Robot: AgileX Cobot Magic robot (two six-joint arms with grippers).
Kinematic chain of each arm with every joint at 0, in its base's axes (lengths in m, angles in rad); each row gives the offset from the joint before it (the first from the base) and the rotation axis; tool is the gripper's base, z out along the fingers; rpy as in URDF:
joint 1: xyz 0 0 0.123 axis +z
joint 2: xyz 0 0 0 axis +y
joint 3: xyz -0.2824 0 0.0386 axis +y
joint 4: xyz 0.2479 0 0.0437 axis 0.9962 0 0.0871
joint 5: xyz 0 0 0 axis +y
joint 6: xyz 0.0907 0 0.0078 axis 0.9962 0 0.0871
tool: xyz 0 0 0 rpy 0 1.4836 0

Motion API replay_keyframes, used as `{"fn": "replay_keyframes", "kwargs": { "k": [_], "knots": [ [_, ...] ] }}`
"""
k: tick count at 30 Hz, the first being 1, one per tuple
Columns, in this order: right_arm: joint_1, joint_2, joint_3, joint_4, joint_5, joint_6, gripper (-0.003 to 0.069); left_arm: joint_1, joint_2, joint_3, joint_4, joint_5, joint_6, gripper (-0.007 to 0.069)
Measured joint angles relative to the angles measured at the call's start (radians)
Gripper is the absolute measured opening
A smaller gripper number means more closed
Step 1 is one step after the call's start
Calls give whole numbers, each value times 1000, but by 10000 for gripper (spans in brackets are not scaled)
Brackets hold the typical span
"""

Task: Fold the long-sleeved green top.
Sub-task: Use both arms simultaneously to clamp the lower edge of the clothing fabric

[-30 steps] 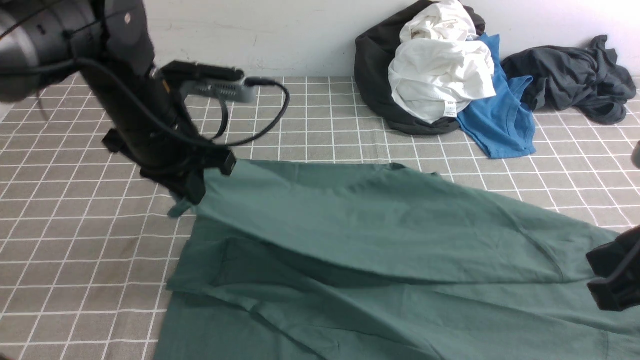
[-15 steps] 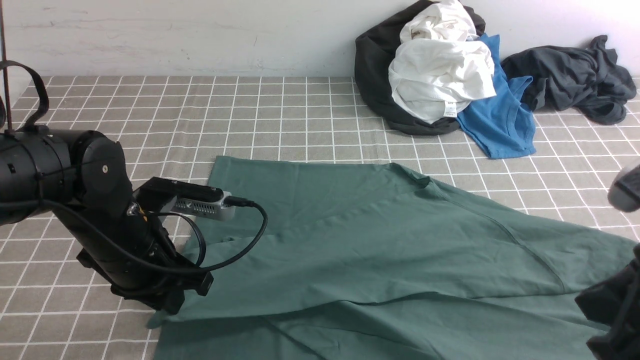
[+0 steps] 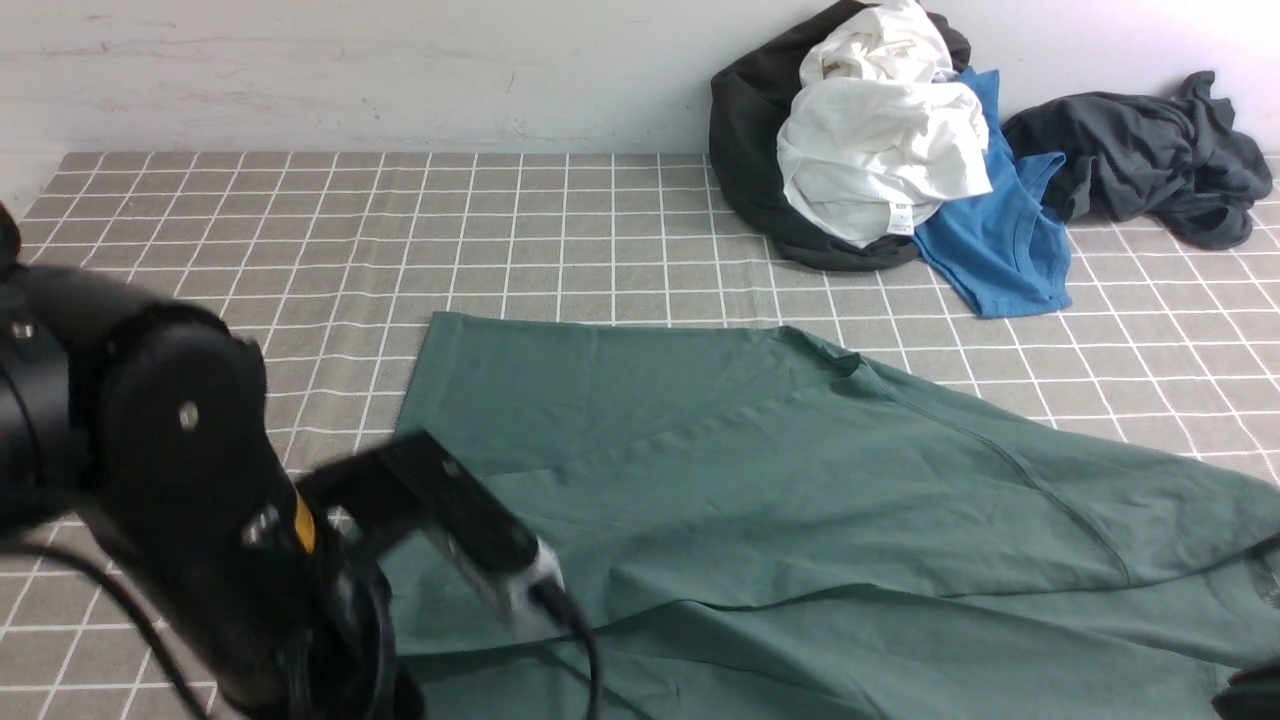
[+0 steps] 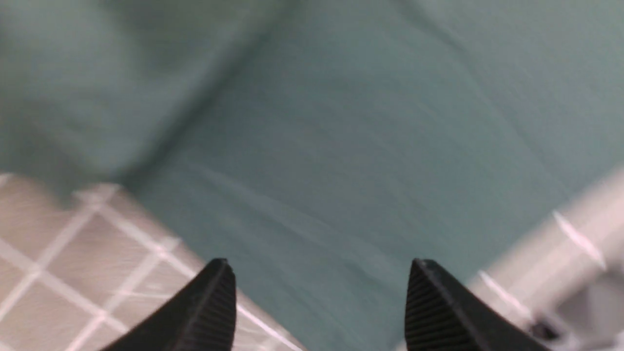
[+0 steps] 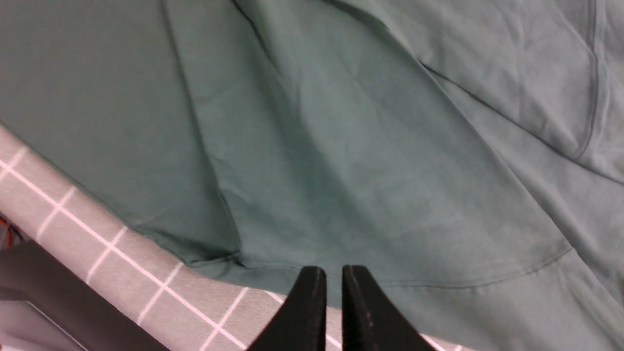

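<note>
The left gripper (image 4: pixel 319 273) stands wide open with nothing between its jaws, hovering just above the green top (image 3: pixel 800 470). It has just let go. The edge it was carrying now lies on the lower layer, so 1 fold looks laid down, and the next fold probably needs a fresh grip. The right gripper (image 5: pixel 331 282) is all but closed, with only a thin slit between its tips. No cloth is pinched there, and it hangs above the near edge of the top.

The top lies spread across the near and right part of the checked tablecloth (image 3: pixel 500 230), in 2 layers. The upper flap runs from the left side toward the right, with a long crease near its lower edge. A heap of other clothes (image 3: pixel 880 150) sits well apart against the far wall.

1 second ago the left gripper was clamped on the top's edge and holding it up at the far left, with the cloth stretched in the air toward the right gripper. Half a second ago it had brought that edge down toward the near side. Now the left arm (image 3: pixel 170 480) is blurred and lower in the front view, and the cloth lies slack. The right gripper has dropped almost out of the front view.
</note>
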Motion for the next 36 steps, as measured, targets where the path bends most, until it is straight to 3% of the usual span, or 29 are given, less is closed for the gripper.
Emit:
{"fn": "replay_keyframes", "kwargs": {
  "k": [5,9,15,36],
  "knots": [
    [0,-37,0,4,7,-5,100,-148,-15,157,50,-12,112,423],
    [0,-39,0,1,9,-8,129,-211,-4,305,65,-170,187,423],
    [0,-39,0,0,9,-20,137,-213,46,374,103,-316,194,423],
    [0,-39,0,-19,9,-27,138,-213,74,318,239,-392,55,409]
  ]
}}
